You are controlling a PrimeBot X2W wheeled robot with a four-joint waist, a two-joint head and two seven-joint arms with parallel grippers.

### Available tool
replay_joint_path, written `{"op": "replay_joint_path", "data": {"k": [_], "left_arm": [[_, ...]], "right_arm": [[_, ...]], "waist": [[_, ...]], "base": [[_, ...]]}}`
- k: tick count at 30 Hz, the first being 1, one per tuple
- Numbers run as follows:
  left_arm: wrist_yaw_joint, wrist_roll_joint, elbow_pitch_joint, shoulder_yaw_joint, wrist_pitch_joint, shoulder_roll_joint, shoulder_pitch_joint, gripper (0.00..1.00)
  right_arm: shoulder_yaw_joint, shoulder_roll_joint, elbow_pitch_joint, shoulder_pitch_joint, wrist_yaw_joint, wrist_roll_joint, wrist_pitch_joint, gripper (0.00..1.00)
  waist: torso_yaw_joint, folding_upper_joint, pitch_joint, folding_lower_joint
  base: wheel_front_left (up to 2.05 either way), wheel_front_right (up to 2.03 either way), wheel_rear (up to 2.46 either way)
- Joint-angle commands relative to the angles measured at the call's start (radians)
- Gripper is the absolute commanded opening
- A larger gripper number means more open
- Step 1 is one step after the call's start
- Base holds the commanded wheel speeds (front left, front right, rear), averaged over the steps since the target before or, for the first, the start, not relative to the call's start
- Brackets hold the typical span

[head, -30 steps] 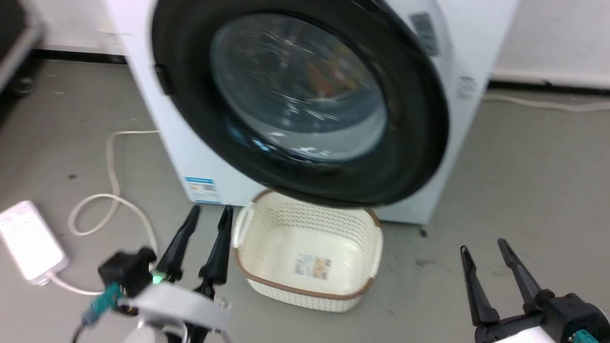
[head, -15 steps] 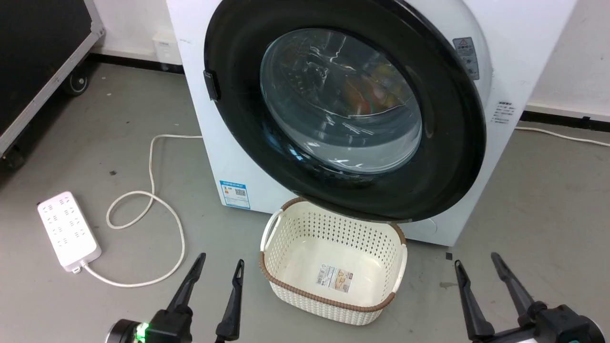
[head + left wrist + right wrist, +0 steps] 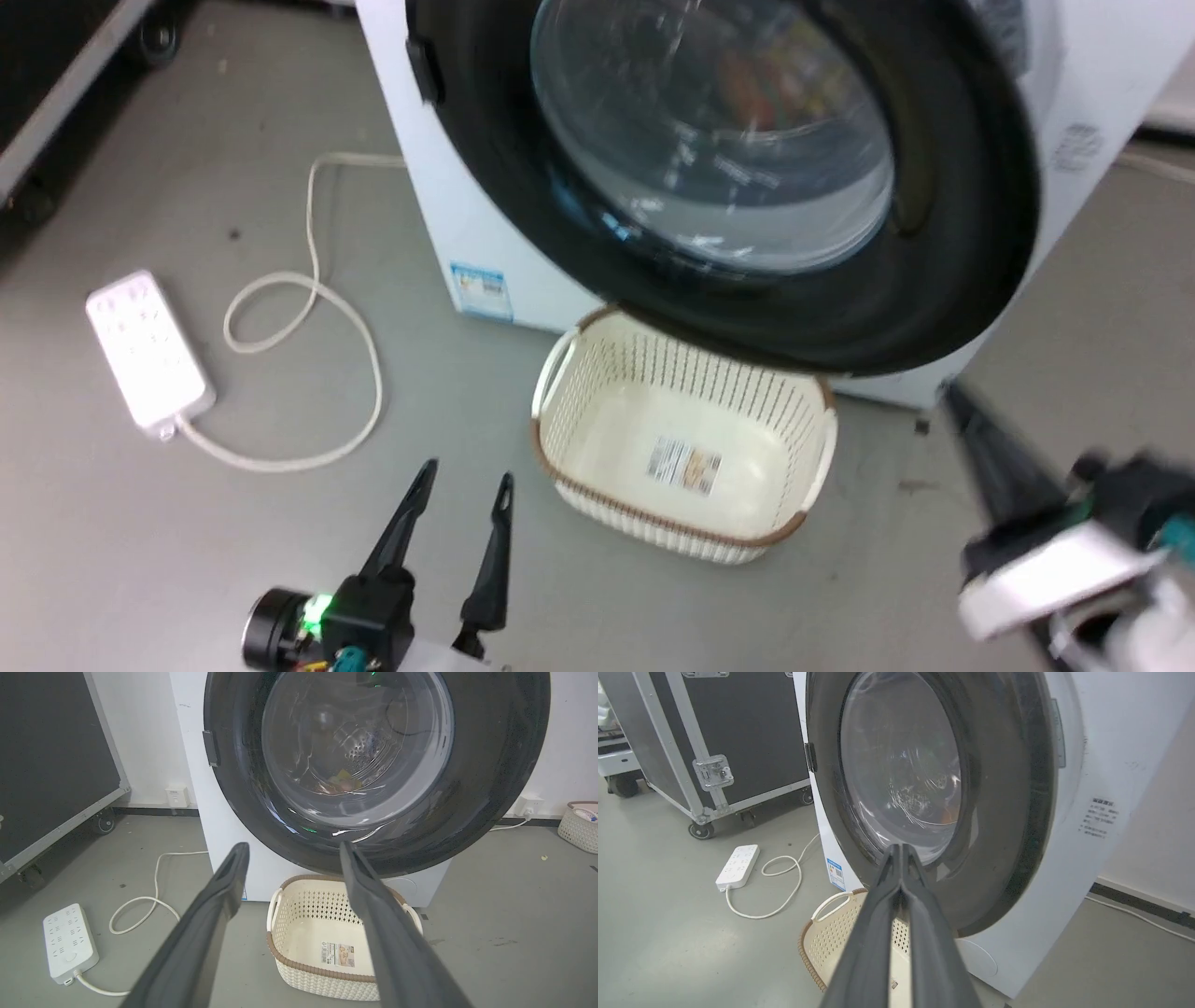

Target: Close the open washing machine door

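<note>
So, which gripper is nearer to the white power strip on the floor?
Left. In the head view, the left gripper is to the lower right of the power strip. The right gripper is far across, beyond the basket.

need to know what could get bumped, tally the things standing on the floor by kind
baskets: 2
power strip: 1
wheeled case: 1
washing machine: 1
total: 5
</note>
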Motion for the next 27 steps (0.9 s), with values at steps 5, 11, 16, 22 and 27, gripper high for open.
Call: {"op": "replay_joint_path", "data": {"k": [5,11,16,22,27], "left_arm": [[0.002,0.016,-0.007,-0.019,-0.004,-0.024,-0.056,1.0],[0.008,0.023,-0.013,-0.035,-0.004,-0.038,-0.101,1.0],[0.016,0.025,-0.025,-0.042,-0.004,-0.043,-0.127,1.0],[0.027,0.027,-0.048,-0.051,-0.004,-0.047,-0.148,1.0],[0.034,0.025,-0.049,-0.064,-0.004,-0.049,-0.161,1.0]], "right_arm": [[0.035,-0.17,0.035,-0.187,0.001,0.086,0.072,0.0],[0.058,-0.289,0.14,-0.374,0.001,0.192,0.099,0.0],[0.07,-0.336,0.231,-0.506,0.001,0.255,0.104,0.0],[0.084,-0.364,0.336,-0.655,0.001,0.301,0.113,0.0],[0.064,-0.367,0.447,-0.776,0.001,0.313,0.108,0.0]], "waist": [[0.054,0.0,0.145,-0.0001],[0.076,0.0,0.208,-0.0001],[0.085,0.0,0.242,-0.0001],[0.09,0.0,0.285,-0.0001],[0.093,0.0,0.309,-0.0001]], "base": [[0.0,0.0,0.0],[0.0,0.0,0.0],[0.0,0.0,0.0],[0.0,0.0,0.0],[0.0,0.0,0.0]]}}
